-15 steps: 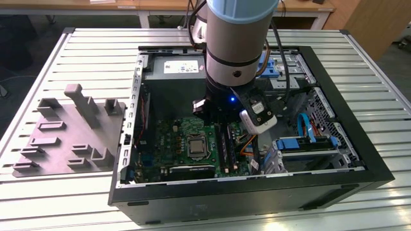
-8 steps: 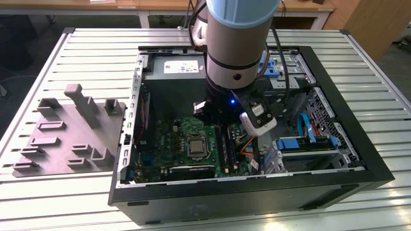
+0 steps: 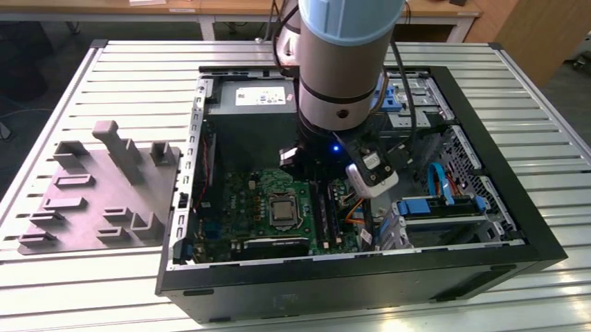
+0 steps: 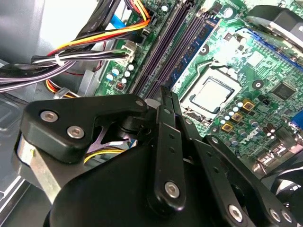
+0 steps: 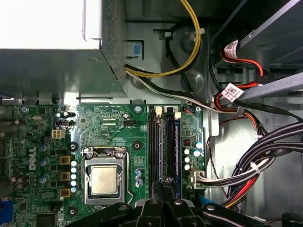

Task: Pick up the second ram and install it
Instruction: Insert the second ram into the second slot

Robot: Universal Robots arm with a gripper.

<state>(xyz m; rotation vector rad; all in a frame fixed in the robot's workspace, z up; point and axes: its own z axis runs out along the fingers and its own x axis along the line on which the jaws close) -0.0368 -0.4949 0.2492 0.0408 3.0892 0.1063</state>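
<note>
A long blue ram stick (image 5: 176, 151) with dark chips stands seated in one of the black slot rails (image 5: 154, 146) on the green motherboard (image 5: 118, 127). In the second wrist view the same ram stick (image 4: 191, 52) runs along the rails (image 4: 161, 52). My gripper (image 5: 163, 189) hangs low over the middle of these slots, its black fingers (image 4: 165, 123) pressed together with nothing visible between them. The gripper (image 4: 163, 94) tips are right beside the stick's middle; whether they touch it I cannot tell. In the exterior view the arm (image 3: 337, 83) reaches down into the open case.
The grey power supply (image 5: 47, 61) sits beyond the board. Cable bundles (image 5: 255, 165) crowd the space beside the slots. A CPU socket (image 5: 104, 179) lies on the slots' other side. Outside the case, a grey fixture (image 3: 102, 194) stands on the exterior view's left.
</note>
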